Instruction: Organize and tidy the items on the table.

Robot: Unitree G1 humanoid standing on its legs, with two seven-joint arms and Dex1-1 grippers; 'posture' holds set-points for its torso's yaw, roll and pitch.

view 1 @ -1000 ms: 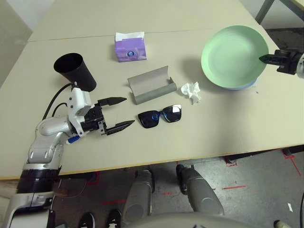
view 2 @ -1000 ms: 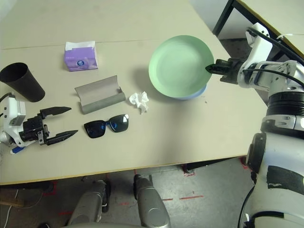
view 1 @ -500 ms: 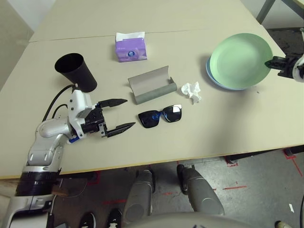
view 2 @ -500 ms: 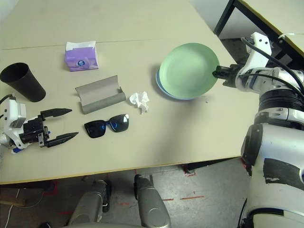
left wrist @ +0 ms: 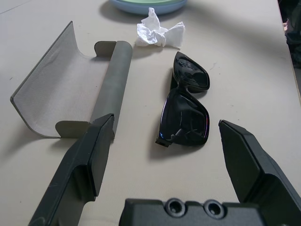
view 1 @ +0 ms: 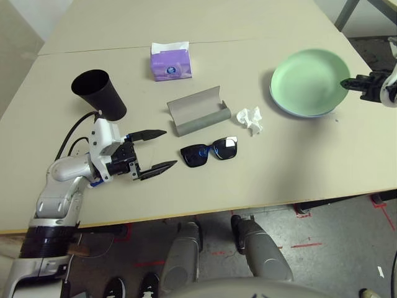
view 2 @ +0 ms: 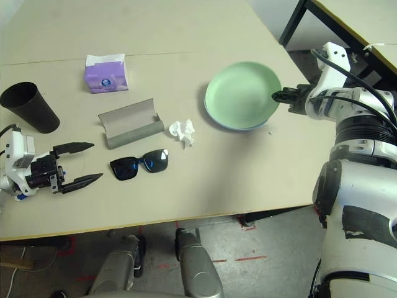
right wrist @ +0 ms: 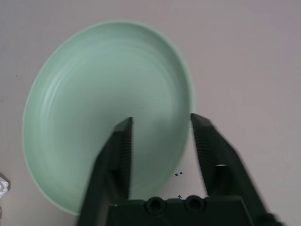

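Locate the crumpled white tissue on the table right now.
The crumpled white tissue lies mid-table, just right of the grey glasses case, above the black sunglasses, left of the green plate.

Grey concrete floor (view 1: 322, 242) along the 6 o'clock edge, marked with short red tape strips (view 1: 302, 212) under the near rim. At 1 o'clock, dark metal leg (view 2: 291, 28) of a second piece of furniture with a pale, yellow-edged top (view 2: 363, 31). At 11 o'clock, a sliver of white wall (view 1: 34, 15) beside more pale floor. Soft, even lighting, faint shadows.
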